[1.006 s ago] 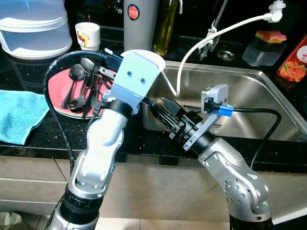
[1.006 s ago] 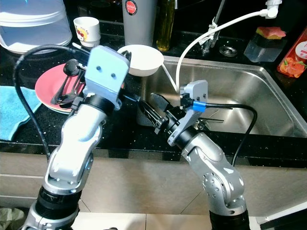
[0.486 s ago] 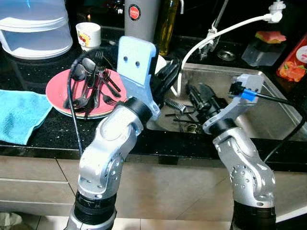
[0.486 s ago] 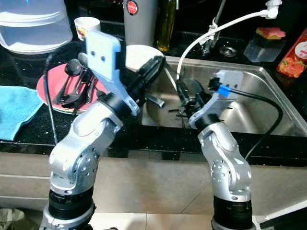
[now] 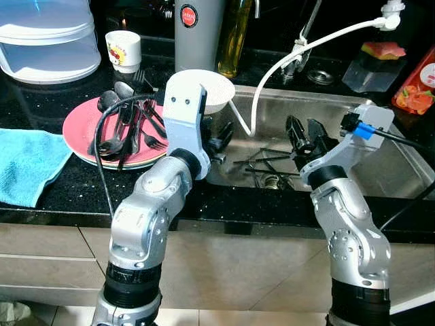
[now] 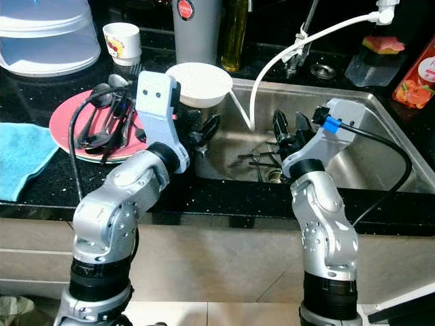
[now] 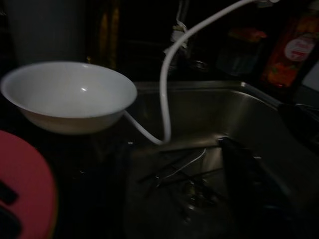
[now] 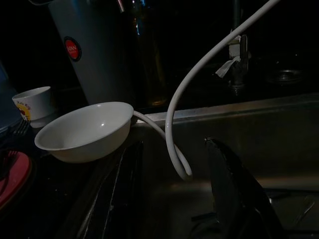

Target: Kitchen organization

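Note:
A pink plate (image 5: 81,139) on the black counter holds several black spoons and forks (image 5: 126,122). A white bowl (image 5: 204,92) stands on the sink's left rim, empty inside. More black cutlery (image 5: 262,163) lies on the bottom of the steel sink (image 5: 380,156). My left gripper (image 5: 219,141) hangs at the sink's left edge, just below the bowl. My right gripper (image 8: 179,199) is held above the sink's middle, pointing toward the back of the sink. It stands open with nothing between its fingers (image 8: 234,184).
A white hose (image 5: 272,68) loops from the tap (image 5: 299,47) into the sink between bowl and right gripper. Behind stand a grey canister (image 5: 197,27), oil bottle (image 5: 234,34), mug (image 5: 124,49) and clear container (image 5: 47,37). A blue cloth (image 5: 27,163) lies at left.
The left arm has turned and its gripper dropped to the sink's left edge. The right gripper swung from the front rim to above the sink's middle.

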Controlling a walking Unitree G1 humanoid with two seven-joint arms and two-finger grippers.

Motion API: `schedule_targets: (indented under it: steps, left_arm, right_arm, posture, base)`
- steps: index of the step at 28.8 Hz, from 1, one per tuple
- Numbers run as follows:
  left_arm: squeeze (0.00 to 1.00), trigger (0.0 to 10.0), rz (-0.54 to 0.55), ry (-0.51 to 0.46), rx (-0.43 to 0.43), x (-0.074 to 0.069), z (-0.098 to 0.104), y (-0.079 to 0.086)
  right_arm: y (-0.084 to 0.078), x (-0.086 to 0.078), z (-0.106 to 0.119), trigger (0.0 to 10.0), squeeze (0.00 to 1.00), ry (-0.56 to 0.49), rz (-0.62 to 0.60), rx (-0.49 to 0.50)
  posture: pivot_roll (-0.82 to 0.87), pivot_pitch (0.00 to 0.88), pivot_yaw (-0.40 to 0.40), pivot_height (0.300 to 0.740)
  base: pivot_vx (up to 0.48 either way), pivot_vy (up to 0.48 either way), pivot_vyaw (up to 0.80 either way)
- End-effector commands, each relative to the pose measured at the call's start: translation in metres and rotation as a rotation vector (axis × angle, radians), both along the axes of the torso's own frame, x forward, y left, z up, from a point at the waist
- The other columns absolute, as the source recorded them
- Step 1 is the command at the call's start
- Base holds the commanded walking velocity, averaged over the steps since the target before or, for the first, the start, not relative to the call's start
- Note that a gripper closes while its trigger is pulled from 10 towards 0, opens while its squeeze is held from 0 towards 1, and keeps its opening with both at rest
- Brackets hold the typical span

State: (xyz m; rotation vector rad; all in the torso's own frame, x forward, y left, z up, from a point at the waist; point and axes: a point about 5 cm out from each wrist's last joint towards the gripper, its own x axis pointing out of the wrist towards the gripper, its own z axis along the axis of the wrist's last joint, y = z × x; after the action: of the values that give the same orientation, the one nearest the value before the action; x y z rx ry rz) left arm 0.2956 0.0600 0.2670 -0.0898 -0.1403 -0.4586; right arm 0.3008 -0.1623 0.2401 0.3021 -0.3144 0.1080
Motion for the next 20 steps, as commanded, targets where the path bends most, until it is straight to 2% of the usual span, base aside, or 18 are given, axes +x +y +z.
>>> schedule_targets:
  steps: [1, 2, 3, 4, 5, 6, 7, 8, 11, 13, 14, 17, 20]
  left_arm:
    - [1.00, 10.0, 0.020, -0.041, 0.065, -0.002, 0.007, -0.002]
    - [0.86, 10.0, 0.033, -0.050, 0.108, -0.003, 0.010, -0.003]
    - [0.59, 10.0, 0.040, -0.071, 0.162, -0.005, 0.015, -0.004]
    - [0.58, 10.0, 0.042, -0.097, 0.220, -0.007, 0.021, -0.005]
    - [0.22, 10.0, 0.032, -0.141, 0.286, -0.009, 0.027, -0.005]
    - [0.22, 10.0, 0.032, -0.141, 0.286, -0.009, 0.027, -0.005]
    - [0.00, 10.0, 0.021, -0.161, 0.328, -0.012, 0.030, -0.004]
    - [0.00, 10.0, 0.021, -0.161, 0.328, -0.012, 0.030, -0.004]
    - [0.00, 10.0, -0.042, -0.206, 0.490, -0.017, 0.038, 0.006]
    - [0.00, 10.0, -0.083, -0.182, 0.617, -0.016, 0.035, 0.017]
    - [0.00, 10.0, -0.083, -0.182, 0.617, -0.016, 0.035, 0.017]
    - [0.00, 10.0, -0.083, -0.107, 0.756, -0.013, 0.022, 0.033]
    - [0.00, 10.0, -0.078, -0.080, 0.791, -0.013, 0.018, 0.036]
  right_arm:
    - [-0.003, 0.001, -0.002, 10.0, 0.00, 0.005, -0.021, 0.015]
    - [-0.002, 0.002, -0.002, 10.0, 0.00, 0.005, -0.022, 0.017]
    - [-0.002, 0.002, -0.002, 10.0, 0.00, 0.004, -0.021, 0.020]
    - [-0.001, 0.002, -0.002, 10.0, 0.00, 0.002, -0.020, 0.022]
    - [0.000, 0.003, -0.003, 10.0, 0.00, 0.001, -0.018, 0.025]
    - [0.000, 0.003, -0.003, 10.0, 0.00, 0.001, -0.018, 0.025]
    - [0.001, 0.003, -0.003, 10.0, 0.00, -0.001, -0.017, 0.028]
    - [0.001, 0.003, -0.003, 10.0, 0.00, -0.001, -0.017, 0.028]
    - [0.003, 0.004, -0.004, 10.0, 0.00, -0.002, -0.016, 0.034]
    - [0.004, 0.004, -0.005, 10.0, 0.00, -0.002, -0.012, 0.037]
    - [0.004, 0.004, -0.005, 10.0, 0.00, -0.002, -0.012, 0.037]
    - [0.005, 0.005, -0.006, 10.0, 0.00, -0.003, -0.010, 0.041]
    - [0.006, 0.005, -0.006, 10.0, 0.00, -0.004, -0.009, 0.042]
  posture:
    - [0.20, 0.047, -0.085, 0.740]
    - [0.20, 0.047, -0.085, 0.740]
    - [0.21, 0.050, -0.080, 0.740]
    - [0.22, 0.050, -0.079, 0.740]
    - [0.23, 0.051, -0.072, 0.740]
    - [0.23, 0.051, -0.072, 0.740]
    - [0.23, 0.051, -0.070, 0.740]
    - [0.23, 0.051, -0.070, 0.740]
    - [0.25, 0.052, -0.060, 0.740]
    - [0.26, 0.052, -0.051, 0.740]
    - [0.26, 0.052, -0.051, 0.740]
    - [0.26, 0.053, -0.042, 0.740]
    - [0.26, 0.054, -0.041, 0.740]
  base:
    - [0.000, 0.000, 0.00]
    - [0.000, 0.000, 0.00]
    - [0.000, 0.000, 0.00]
    - [0.000, 0.000, 0.00]
    - [0.000, 0.000, 0.00]
    - [0.000, 0.000, 0.00]
    - [0.000, 0.000, 0.00]
    - [0.000, 0.000, 0.00]
    - [0.000, 0.000, 0.00]
    - [0.000, 0.000, 0.00]
    - [0.000, 0.000, 0.00]
    - [0.000, 0.000, 0.00]
    - [0.000, 0.000, 0.00]
